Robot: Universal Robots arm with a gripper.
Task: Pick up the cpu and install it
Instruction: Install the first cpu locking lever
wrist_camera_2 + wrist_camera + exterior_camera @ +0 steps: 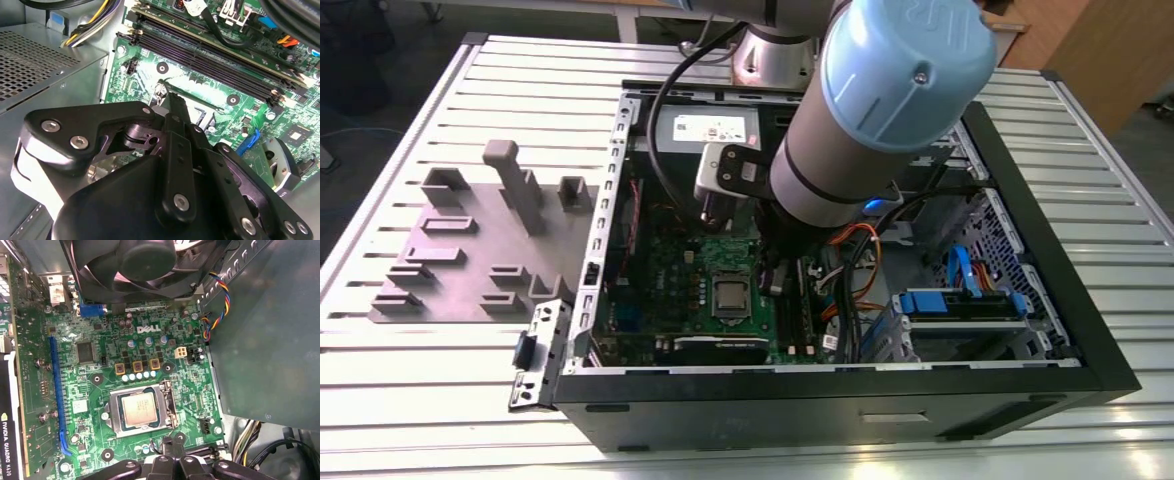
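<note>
A: Progress, as it stands?

B: The cpu [141,409] lies flat in its socket on the green motherboard [100,390], a little below the middle of the first wrist view, silver top up, framed by the metal socket bracket [170,407]. In the exterior view the same socket shows just below centre, with the cpu [727,296] inside the open computer case [1067,330].

A: So is it picked or placed?

B: Placed, by my reading. It sits square in the frame and nothing is holding it. Whether the bracket is latched down I cannot tell; the retaining parts beside the chip are too fine to read.

A: And the gripper?

B: The gripper [170,462] hangs at the bottom edge of the first wrist view, just beside the socket and apart from the chip. In the second wrist view its black fingers [176,112] look drawn together with nothing between them, tips close above the board near the socket's edge.

A: Anything else worth noting?

B: The grey fixture with upright blocks [467,250] sits on the slatted table [427,380] at the left of the exterior view, well apart from the arm. What may remain, I judge, is securing the socket.
</note>
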